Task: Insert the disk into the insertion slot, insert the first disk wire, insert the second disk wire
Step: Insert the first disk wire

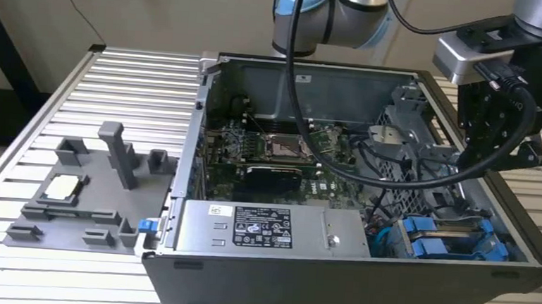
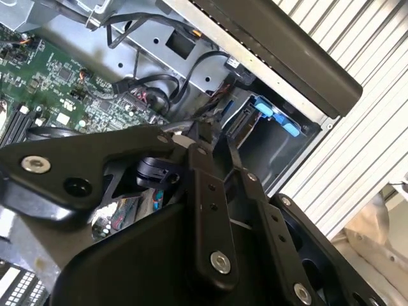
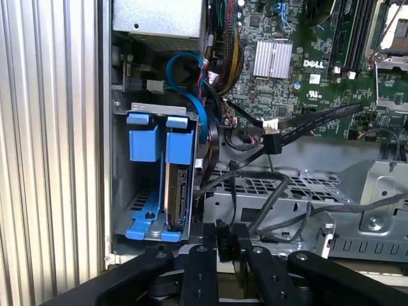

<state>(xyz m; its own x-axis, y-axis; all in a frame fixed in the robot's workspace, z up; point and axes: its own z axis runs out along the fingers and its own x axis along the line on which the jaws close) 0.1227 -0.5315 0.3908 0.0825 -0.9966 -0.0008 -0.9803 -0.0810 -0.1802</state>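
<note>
- Ribbed metal counter (image 1: 115,79) is seen in the exterior view, with an open computer case (image 1: 338,283) laid on it and a pale wall behind.
- Gripper (image 3: 224,233) is held over the case edge next to the drive bay (image 3: 118,191); its fingers are drawn nearly together.
- A small black plug (image 3: 224,241) is seen pinched between them in the first wrist view, with dark wires leading away from it.
- Disk (image 3: 178,191) is seated edge-on in the bay, in its blue frame, in the slot on the motherboard (image 3: 287,38) side.
- Another blue carrier (image 3: 143,143) is lodged just beside it, against the outer wall.
- A blue cable (image 3: 191,95) is looped above the bay.
- A grey fixture (image 1: 80,197) is placed on the counter at the exterior view's left, apart from the case.
</note>
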